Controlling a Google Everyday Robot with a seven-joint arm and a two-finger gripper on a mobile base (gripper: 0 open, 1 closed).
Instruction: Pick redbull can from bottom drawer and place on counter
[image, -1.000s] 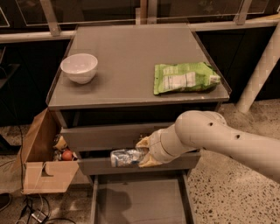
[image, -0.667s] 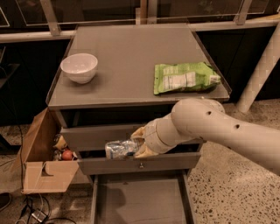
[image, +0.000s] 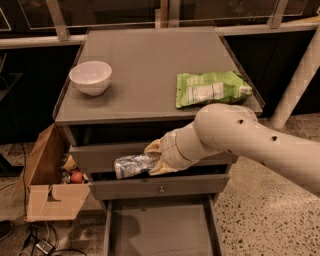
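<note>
While the bottom drawer sits pulled open below, the gripper hangs in front of the two upper drawer fronts, jaws clamped on one end of the redbull can, held sideways in mid-air. Up on the counter: white bowl left, green snack bag right.

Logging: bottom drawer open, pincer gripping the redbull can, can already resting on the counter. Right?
No. The camera view shows the redbull can held by the pincer in front of the upper drawers, below the counter, not on it. The bottom drawer is open.
</note>
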